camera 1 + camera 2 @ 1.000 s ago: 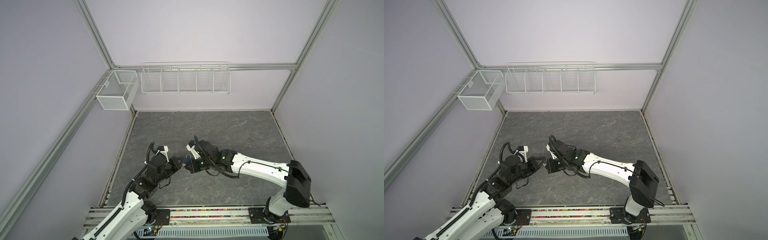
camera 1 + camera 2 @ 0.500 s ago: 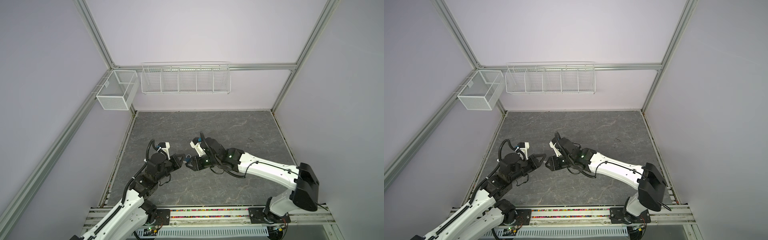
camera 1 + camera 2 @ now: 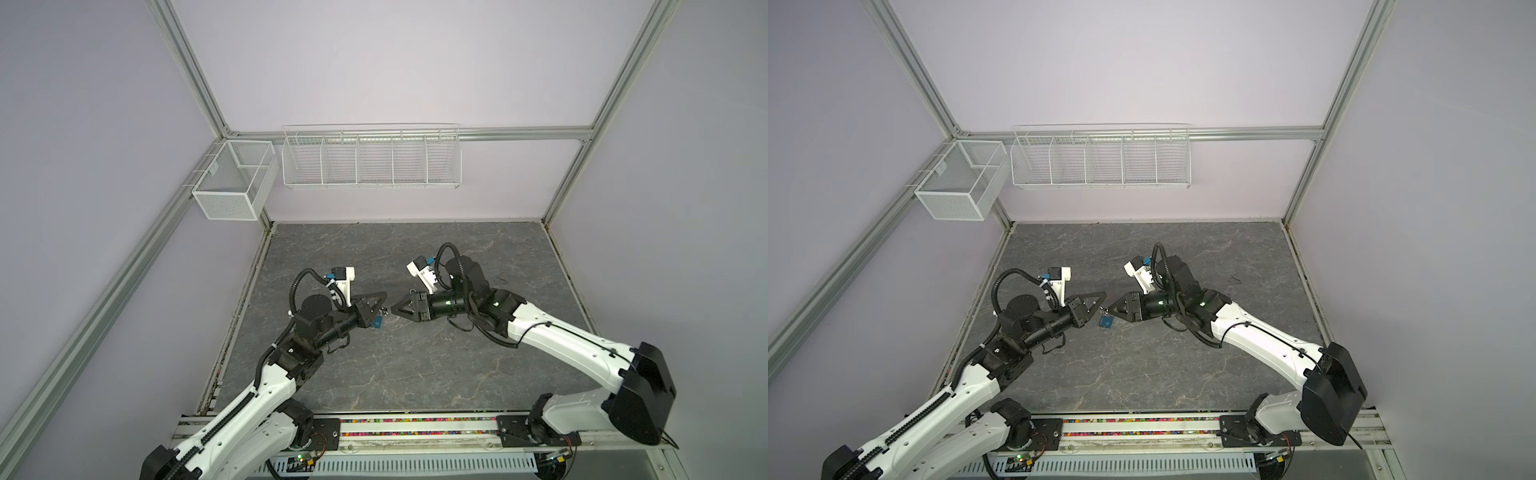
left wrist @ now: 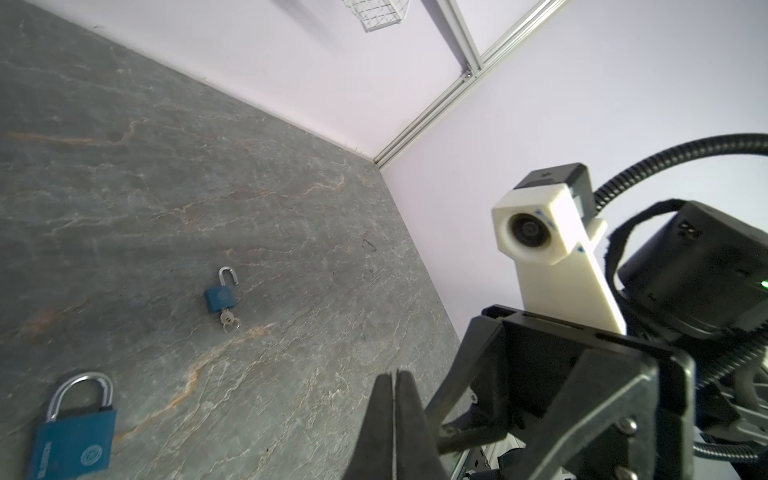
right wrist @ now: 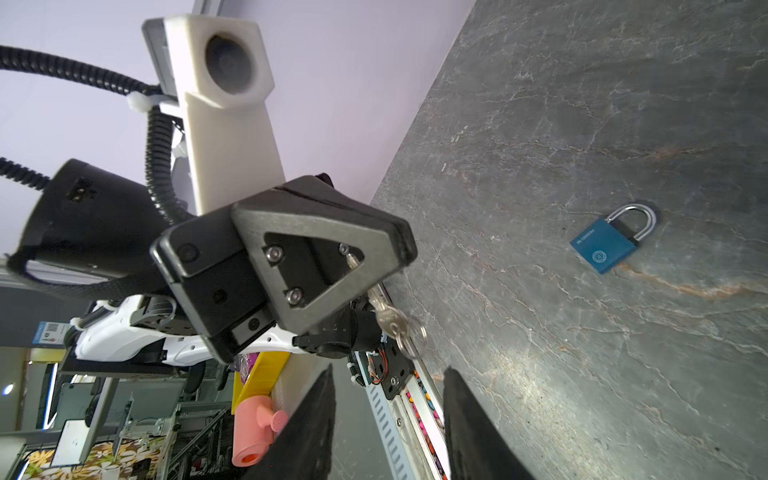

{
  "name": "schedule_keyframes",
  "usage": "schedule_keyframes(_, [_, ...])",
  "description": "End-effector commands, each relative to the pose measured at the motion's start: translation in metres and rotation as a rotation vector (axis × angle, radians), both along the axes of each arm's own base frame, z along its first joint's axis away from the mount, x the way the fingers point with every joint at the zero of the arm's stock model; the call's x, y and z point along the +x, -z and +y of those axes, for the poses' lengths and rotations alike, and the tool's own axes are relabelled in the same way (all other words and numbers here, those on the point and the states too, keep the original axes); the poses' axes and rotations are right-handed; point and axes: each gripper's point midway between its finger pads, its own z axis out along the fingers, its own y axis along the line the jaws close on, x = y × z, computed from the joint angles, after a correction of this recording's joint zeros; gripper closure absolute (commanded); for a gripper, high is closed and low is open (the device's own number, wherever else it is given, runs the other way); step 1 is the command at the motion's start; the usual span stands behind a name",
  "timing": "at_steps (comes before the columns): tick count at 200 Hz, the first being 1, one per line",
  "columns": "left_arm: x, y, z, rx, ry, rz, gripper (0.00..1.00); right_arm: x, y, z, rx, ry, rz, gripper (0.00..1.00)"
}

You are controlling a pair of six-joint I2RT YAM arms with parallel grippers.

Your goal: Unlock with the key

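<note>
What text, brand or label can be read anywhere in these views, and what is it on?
"BLOSSOM": on the closed blue padlock with silver shackle, right wrist view, beside a round emblem.
Edge lettering on the near blue padlock, left wrist view: too blurred to read.
Blue-and-white paper label beyond the table: too small to read.

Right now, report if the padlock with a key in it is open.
Open: left wrist view shows the padlock, shackle lifted, one end free.
</note>
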Motion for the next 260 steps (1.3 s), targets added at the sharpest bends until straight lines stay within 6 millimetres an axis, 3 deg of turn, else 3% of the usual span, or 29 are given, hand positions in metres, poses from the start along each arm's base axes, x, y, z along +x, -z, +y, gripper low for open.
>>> schedule_keyframes(1, [-0.003, -0.048, -0.007, -0.061, 0.055, -0.162, 1.0, -0.004, -0.004, 0.005, 0.041, -0.049, -0.004, 0.56])
schedule_keyframes(96, [-0.004, -0.06, -0.015, -0.083, 0.097, -0.214, 1.0, -0.001, -0.019, 0.012, 0.135, -0.086, -0.001, 0.69])
schedule_keyframes(135, [-0.007, -0.066, -0.015, -0.107, 0.112, -0.231, 1.0, 0.0, -0.014, 0.013, 0.131, -0.097, -0.002, 0.75])
schedule_keyframes(260, [-0.011, -0.065, -0.015, -0.089, 0.125, -0.236, 1.0, 0.0, -0.025, 0.012, 0.218, -0.121, -0.029, 0.92])
